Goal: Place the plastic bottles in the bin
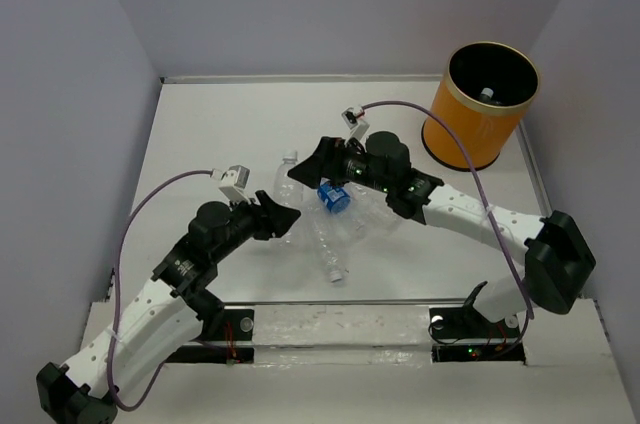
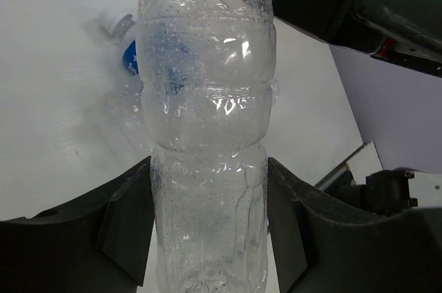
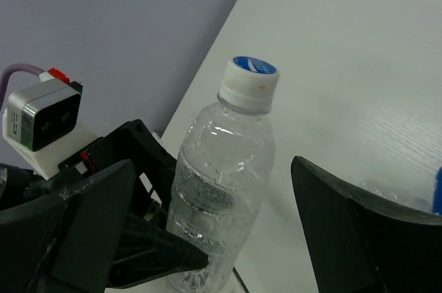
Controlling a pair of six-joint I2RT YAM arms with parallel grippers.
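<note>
While your left tool (image 2: 210, 196) pinches a clear bottle (image 2: 207, 120), your right tool (image 3: 210, 165) stands spread wide, facing that same white-capped bottle (image 3: 224, 148) above the bench (image 3: 359, 65).

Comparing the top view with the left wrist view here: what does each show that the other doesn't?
Only the top view shows the whole bin, at the far right. Only the left wrist view shows, close up, the left gripper pressed against both sides of a clear bottle. Both show the blue-labelled bottle.
</note>
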